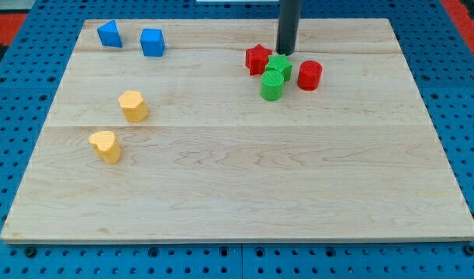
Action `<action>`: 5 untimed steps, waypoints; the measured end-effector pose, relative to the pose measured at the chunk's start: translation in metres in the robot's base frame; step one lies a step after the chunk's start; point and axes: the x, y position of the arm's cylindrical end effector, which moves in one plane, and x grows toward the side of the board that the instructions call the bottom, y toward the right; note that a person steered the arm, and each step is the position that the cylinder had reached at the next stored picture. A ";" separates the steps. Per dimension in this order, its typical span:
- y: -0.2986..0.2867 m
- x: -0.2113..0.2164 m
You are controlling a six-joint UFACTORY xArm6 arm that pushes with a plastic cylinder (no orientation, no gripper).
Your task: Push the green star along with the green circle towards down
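The green star (281,66) sits near the view's top, right of centre. The green circle (271,85) touches it just below. My tip (287,52) stands right above the green star, at its upper edge, seemingly touching it. A red star (257,59) lies against the green star's left side. A red cylinder (309,75) stands just right of the green pair, a small gap apart.
A blue triangular block (109,34) and a blue cube-like block (152,42) sit at the top left. A yellow hexagon-like block (133,105) and a yellow heart-like block (105,146) lie at the left. The wooden board (237,194) ends on blue pegboard.
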 end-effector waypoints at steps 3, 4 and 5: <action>-0.007 0.055; -0.007 0.082; -0.007 0.105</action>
